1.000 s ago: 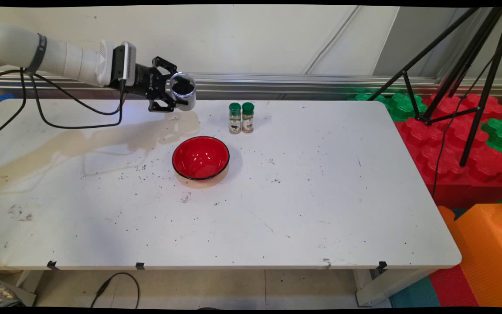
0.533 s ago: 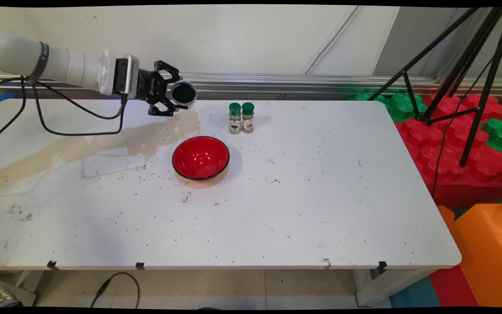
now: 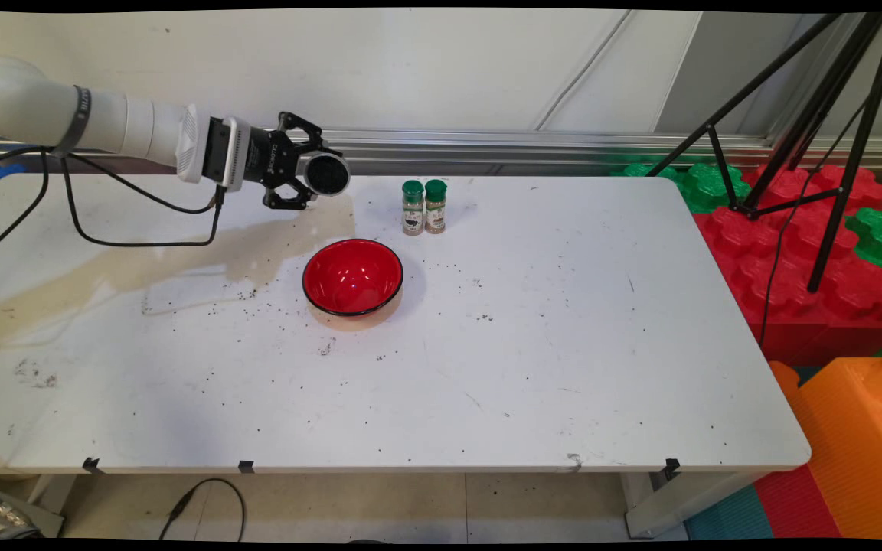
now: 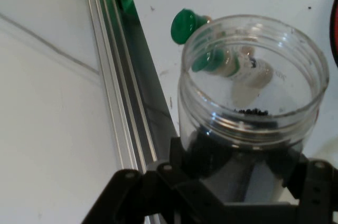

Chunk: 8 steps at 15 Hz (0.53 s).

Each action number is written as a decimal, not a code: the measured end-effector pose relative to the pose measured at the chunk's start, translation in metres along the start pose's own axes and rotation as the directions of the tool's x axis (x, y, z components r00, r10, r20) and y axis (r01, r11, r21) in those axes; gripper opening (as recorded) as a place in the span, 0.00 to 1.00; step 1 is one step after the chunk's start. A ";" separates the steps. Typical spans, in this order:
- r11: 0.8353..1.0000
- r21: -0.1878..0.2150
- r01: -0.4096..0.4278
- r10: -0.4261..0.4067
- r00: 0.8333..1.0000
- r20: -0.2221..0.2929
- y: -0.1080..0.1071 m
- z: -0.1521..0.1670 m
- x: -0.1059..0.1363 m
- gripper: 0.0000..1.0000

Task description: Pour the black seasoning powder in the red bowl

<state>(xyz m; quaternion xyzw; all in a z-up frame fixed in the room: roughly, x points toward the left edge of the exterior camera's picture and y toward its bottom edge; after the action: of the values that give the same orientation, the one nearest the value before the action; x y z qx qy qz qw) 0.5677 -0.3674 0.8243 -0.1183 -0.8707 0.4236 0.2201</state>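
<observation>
Your gripper (image 3: 305, 174), clamped on a tipped clear jar (image 4: 248, 97) left of and behind the red bowl (image 3: 352, 276), could spill its dark grains onto the table (image 3: 533, 344).

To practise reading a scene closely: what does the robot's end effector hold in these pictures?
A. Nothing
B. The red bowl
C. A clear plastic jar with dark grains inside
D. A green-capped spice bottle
C: the black end effector is clamped on a clear plastic jar with a few dark grains inside, lying on its side, its open mouth facing the main-view camera.
</observation>
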 end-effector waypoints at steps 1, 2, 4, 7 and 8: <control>1.000 0.002 -0.026 0.026 1.000 0.000 0.001 0.001 0.002 0.00; 0.999 0.005 -0.051 0.051 0.999 0.000 0.002 0.001 0.003 0.00; 0.995 0.009 -0.099 0.099 0.995 0.000 0.003 0.002 0.006 0.00; 0.987 0.015 -0.161 0.161 0.987 0.005 0.005 0.003 0.009 0.00; 0.983 0.017 -0.182 0.182 0.983 0.007 0.005 0.004 0.010 0.00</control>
<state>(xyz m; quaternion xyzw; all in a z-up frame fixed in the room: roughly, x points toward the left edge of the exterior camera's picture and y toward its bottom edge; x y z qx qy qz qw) 0.5574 -0.3632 0.8211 -0.1943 -0.8531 0.4499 0.1794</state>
